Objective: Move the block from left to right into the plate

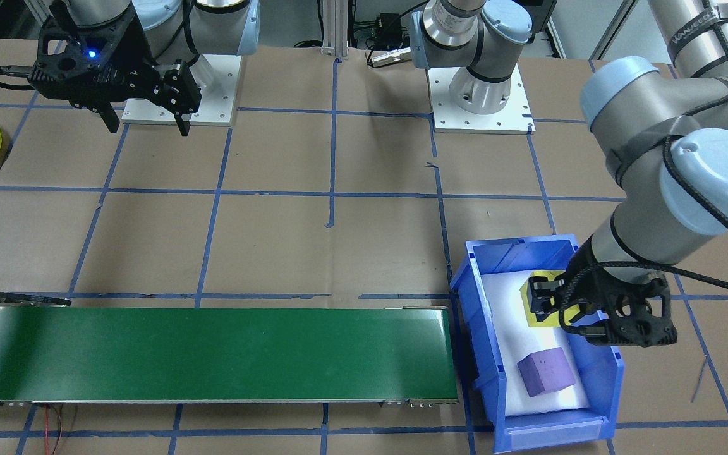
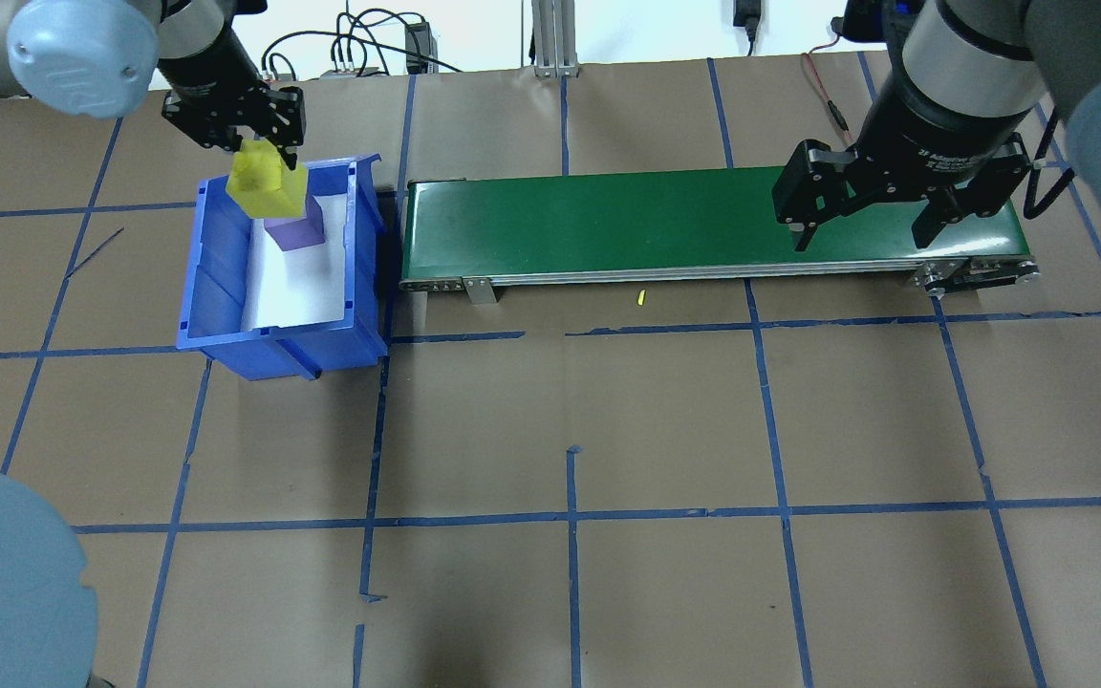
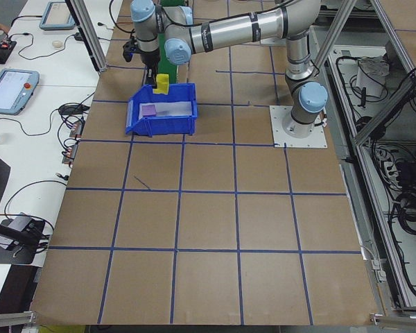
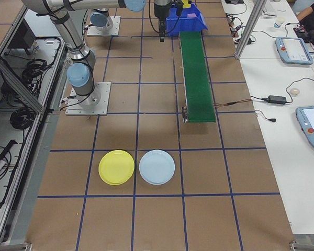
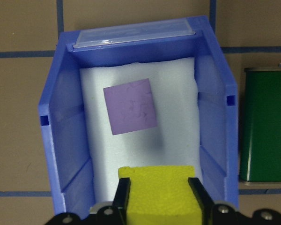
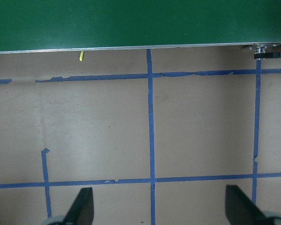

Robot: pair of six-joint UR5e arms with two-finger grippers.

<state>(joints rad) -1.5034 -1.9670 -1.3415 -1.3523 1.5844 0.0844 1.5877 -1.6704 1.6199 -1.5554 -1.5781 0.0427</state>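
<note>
Jaws of the left gripper (image 5: 157,199) are clamped on a yellow block (image 2: 262,179), holding it in the air above the blue bin (image 2: 226,315), clear of the white foam pad (image 5: 140,154) that lines the bin's floor; a purple block (image 5: 130,112) lies on that pad below and beyond the held one, apart from it; the right gripper (image 2: 864,225) hangs with its jaws spread wide and nothing between them, above bare table beside the green conveyor belt (image 2: 608,225); in the right wrist view its two fingertips (image 6: 82,206) stand far apart over bare brown table (image 6: 98,140) marked with blue tape lines, the belt's edge running along the top; the bin sits just beside one end of the belt; the yellow plate (image 4: 116,167) rests flat on the table well apart from the belt and the bin, on the robot's right side, with a pale blue plate (image 4: 157,167) just beside it; a small yellow scrap (image 2: 640,297) lies on the table near the belt's long edge.
</note>
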